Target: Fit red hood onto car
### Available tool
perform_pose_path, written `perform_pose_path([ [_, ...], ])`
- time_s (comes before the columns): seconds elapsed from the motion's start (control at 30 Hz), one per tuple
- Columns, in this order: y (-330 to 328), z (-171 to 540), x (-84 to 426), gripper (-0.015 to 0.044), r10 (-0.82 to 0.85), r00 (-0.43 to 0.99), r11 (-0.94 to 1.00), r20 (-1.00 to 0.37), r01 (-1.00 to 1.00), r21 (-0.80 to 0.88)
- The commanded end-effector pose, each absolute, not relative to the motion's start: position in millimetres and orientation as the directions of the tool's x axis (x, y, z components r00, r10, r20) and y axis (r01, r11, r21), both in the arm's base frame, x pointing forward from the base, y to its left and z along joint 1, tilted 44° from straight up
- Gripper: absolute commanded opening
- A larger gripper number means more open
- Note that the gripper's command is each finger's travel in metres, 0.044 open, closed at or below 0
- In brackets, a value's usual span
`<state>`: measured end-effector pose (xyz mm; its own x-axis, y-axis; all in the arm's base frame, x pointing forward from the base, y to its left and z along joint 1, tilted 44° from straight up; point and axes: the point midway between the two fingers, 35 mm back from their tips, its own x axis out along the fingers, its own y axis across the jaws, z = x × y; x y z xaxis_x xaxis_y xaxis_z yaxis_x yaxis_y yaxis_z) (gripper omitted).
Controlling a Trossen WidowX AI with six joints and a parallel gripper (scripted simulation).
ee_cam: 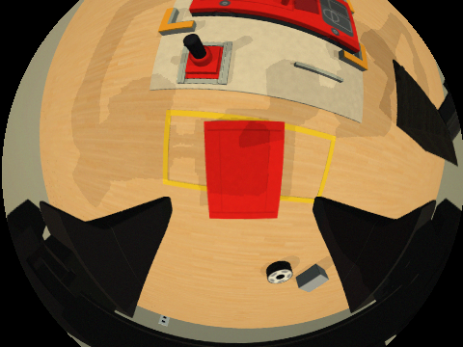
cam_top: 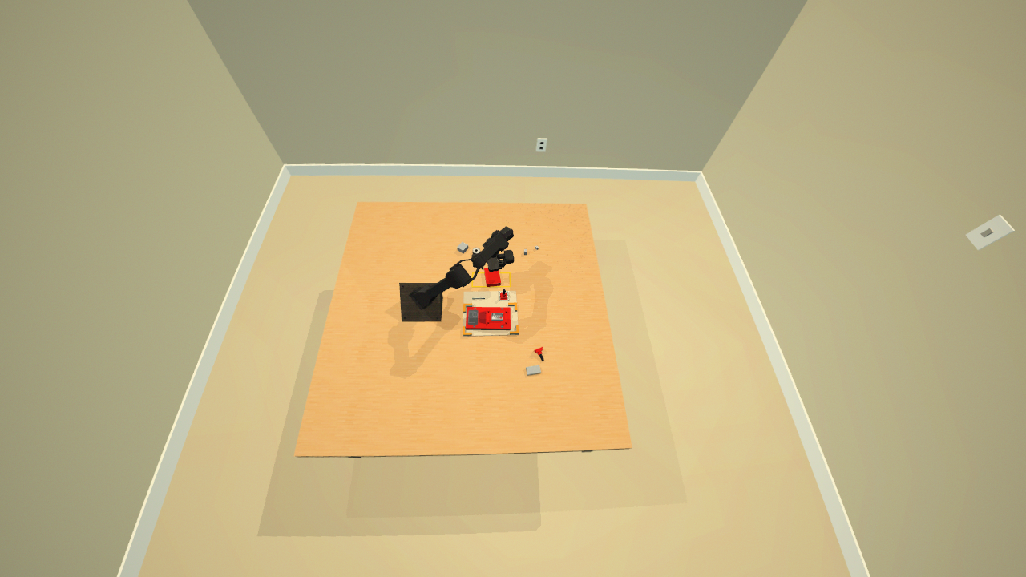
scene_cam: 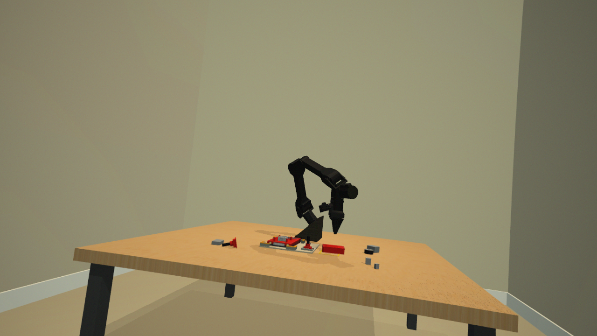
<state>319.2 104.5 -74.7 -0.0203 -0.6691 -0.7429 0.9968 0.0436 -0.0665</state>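
The red hood (cam_top: 492,277) (scene_cam: 333,248) (ee_cam: 244,171) lies on the table with its flat roof up, across the yellow outline (ee_cam: 166,149). My gripper (scene_cam: 335,233) (ee_cam: 243,206) is open and empty, pointing down above the hood. In the wrist view its fingers stand wide, left and right of the hood's near end. The red car chassis (cam_top: 483,327) (scene_cam: 273,241) (ee_cam: 270,13) sits in the jig (cam_top: 490,333) (ee_cam: 260,82). Its grey engine block (cam_top: 496,316) (scene_cam: 282,238) is on the deck. The pegs are too small to make out well.
A red base with a black upright knob (cam_top: 503,295) (scene_cam: 308,246) (ee_cam: 204,62) stands on the jig board beside the hood. A wheel (scene_cam: 368,251) (ee_cam: 280,273) and a grey block (cam_top: 462,247) (ee_cam: 312,278) lie beyond. A red-and-black piece (cam_top: 539,352) and another grey block (cam_top: 533,370) lie on the chassis's other side.
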Motion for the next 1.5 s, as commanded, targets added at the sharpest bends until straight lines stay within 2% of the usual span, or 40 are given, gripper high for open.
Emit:
perform_pose_path([
  [0.0,101,-78,317,0.0440,-0.678,-0.028,0.040,-0.734,0.996,-0.076],
  [1.47,76,-105,317,0.0440,-0.679,-0.028,0.041,-0.734,0.996,-0.075],
])
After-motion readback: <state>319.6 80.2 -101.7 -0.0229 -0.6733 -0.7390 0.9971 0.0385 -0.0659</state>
